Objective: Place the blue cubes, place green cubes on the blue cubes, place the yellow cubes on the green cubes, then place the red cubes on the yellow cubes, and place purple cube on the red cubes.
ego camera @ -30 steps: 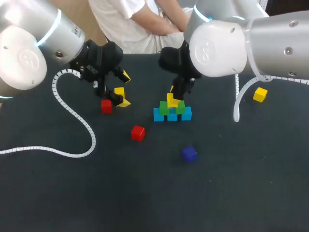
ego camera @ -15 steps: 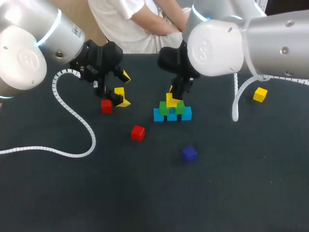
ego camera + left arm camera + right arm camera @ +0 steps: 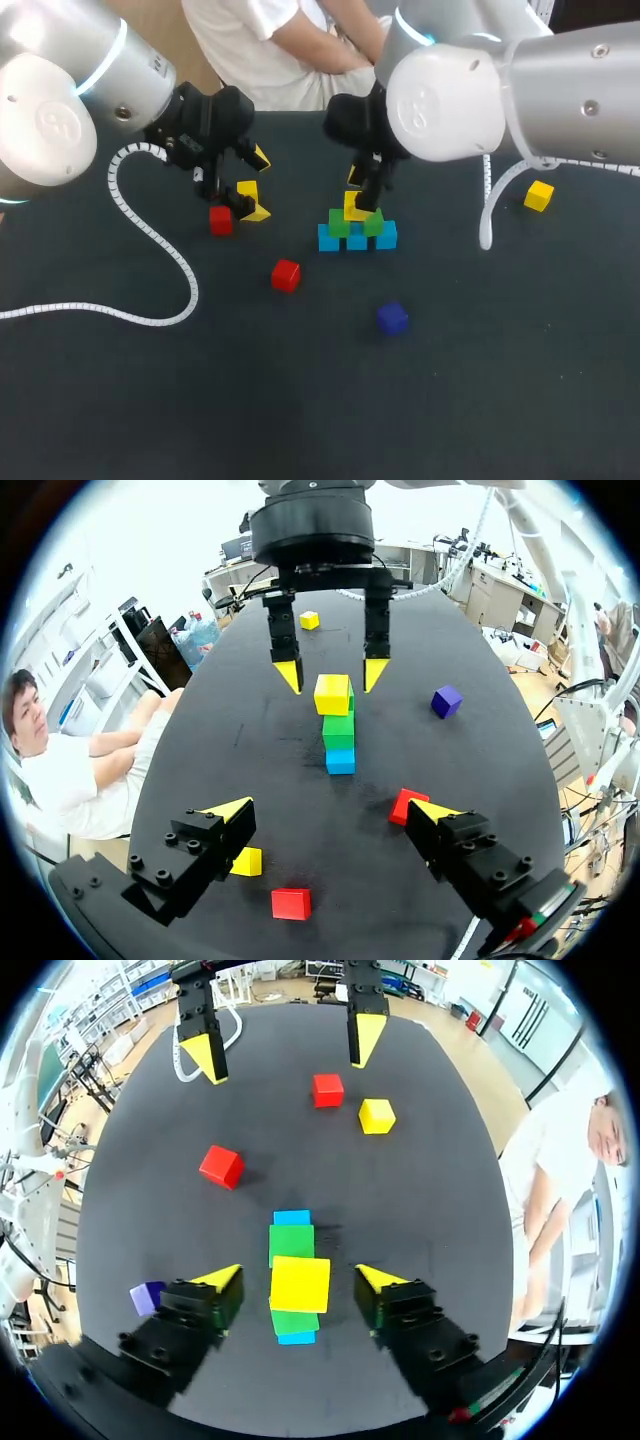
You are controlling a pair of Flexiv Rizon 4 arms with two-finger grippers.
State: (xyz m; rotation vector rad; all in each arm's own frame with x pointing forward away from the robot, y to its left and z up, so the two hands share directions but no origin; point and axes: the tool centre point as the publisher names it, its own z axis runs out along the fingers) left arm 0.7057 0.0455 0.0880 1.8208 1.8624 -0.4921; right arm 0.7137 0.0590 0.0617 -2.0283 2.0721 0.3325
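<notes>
A row of blue cubes [image 3: 357, 239] carries green cubes [image 3: 345, 224], and one yellow cube [image 3: 356, 208] rests on the green ones. My right gripper [image 3: 362, 188] is open directly over that yellow cube [image 3: 300, 1283], its fingertips [image 3: 222, 1278] apart from both sides of it. My left gripper [image 3: 250, 185] hangs open at the back left, above a second yellow cube [image 3: 246, 861] and a red cube [image 3: 291, 903]. Another red cube [image 3: 286, 275] and the purple cube [image 3: 392, 318] lie in front of the stack. A third yellow cube [image 3: 539, 195] sits far right.
A white coiled cable [image 3: 150, 245] loops over the table at the left, and another cable [image 3: 490, 205] hangs beside the right arm. A person sits just beyond the far edge, not touching the table.
My right gripper has opened and let go of the yellow cube, which now rests on the green cubes, and it has shifted slightly sideways. The left arm has not moved.
</notes>
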